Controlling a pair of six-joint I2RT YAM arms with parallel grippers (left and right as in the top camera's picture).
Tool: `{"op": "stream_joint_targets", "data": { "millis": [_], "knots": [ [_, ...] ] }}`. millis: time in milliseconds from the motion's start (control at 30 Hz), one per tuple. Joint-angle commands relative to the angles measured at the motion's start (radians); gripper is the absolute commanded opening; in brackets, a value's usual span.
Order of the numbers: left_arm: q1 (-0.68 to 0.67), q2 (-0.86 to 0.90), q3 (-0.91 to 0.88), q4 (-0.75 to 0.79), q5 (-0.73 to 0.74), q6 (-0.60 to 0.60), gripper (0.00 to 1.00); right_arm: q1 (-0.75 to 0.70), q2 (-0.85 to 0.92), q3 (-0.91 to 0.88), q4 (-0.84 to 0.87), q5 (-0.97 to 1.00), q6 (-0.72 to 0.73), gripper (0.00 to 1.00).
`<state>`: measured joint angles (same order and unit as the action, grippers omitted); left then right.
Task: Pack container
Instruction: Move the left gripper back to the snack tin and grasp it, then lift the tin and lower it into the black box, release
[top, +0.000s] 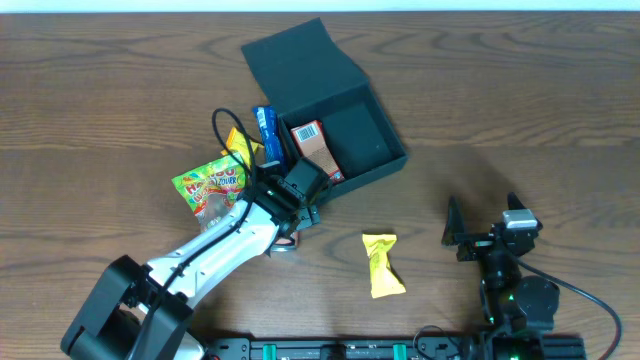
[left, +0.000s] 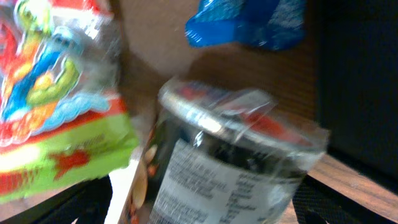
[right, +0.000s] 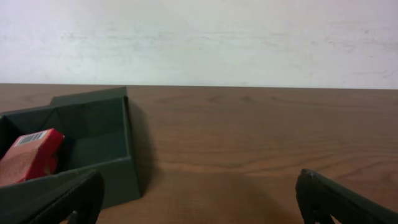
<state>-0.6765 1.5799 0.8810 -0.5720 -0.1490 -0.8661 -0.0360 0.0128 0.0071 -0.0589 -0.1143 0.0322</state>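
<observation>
**Container open on the counter, just past the left fingers**

The container (top: 365, 130) lies with its flap lid thrown back on the far side. Its near-left corner is just ahead of the left fingers (top: 300, 185). From the right fingers (top: 453, 225) it sits ahead and to the left, well apart. The right wrist view shows its dark wall (right: 99, 124) on that side.

Readable writing is scarce. Just left of the left fingers lies a green gummy bag (top: 210, 190) with "HARIBO" in red letters. A red packet (top: 315, 145) inside the container, against its near-left wall, shows a white barcode label. A blue packet (top: 265, 130) stands at the container's left wall, and I cannot tell on which side of it. A yellow-orange packet (top: 238, 148) lies just left of that. In the left wrist view a clear-wrapped dark packet (left: 236, 162) carries a white label, but the print is too blurred to read.

The left fingers are spread wide, with the clear-wrapped packet between them. Whether they touch it cannot be told. The right fingers are also spread wide and hold nothing.

A yellow wrapped sweet (top: 382, 264) lies alone between the two sets of fingers. Bare wood runs ahead of the right fingers to the counter's far edge.
</observation>
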Motion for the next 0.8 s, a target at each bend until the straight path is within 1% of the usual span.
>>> {"op": "stream_joint_targets", "data": {
  "millis": [0, 67, 167, 300, 367, 433, 633, 767],
  "knots": [
    [0.003, -0.018, 0.002, 0.023, -0.044, 0.211, 0.93, -0.015, -0.002, -0.002, -0.005, 0.003, -0.011, 0.99],
    [0.003, -0.018, -0.002, 0.031, -0.042, 0.319, 0.93, -0.015, -0.002, -0.002, -0.005, 0.003, -0.011, 0.99],
    [0.003, -0.018, -0.023, 0.032, -0.034, 0.401, 0.93, -0.015, -0.002, -0.002, -0.005, 0.003, -0.011, 0.99],
    [0.003, -0.018, -0.056, 0.049, 0.021, 0.427, 0.91, -0.015, -0.002, -0.002, -0.005, 0.003, -0.011, 0.99],
    [0.003, -0.018, -0.061, 0.061, 0.045, 0.426, 0.88, -0.015, -0.002, -0.002, -0.005, 0.003, -0.011, 0.99],
    [0.003, -0.018, -0.061, 0.072, 0.046, 0.425, 0.67, -0.015, -0.002, -0.002, -0.005, 0.003, -0.011, 0.99],
    [0.003, -0.019, -0.061, 0.072, 0.054, 0.425, 0.67, -0.015, -0.002, -0.002, -0.005, 0.003, -0.011, 0.99],
    [0.003, -0.042, -0.060, 0.064, 0.065, 0.425, 0.64, -0.015, -0.002, -0.002, -0.005, 0.003, -0.011, 0.99]
  ]
}}
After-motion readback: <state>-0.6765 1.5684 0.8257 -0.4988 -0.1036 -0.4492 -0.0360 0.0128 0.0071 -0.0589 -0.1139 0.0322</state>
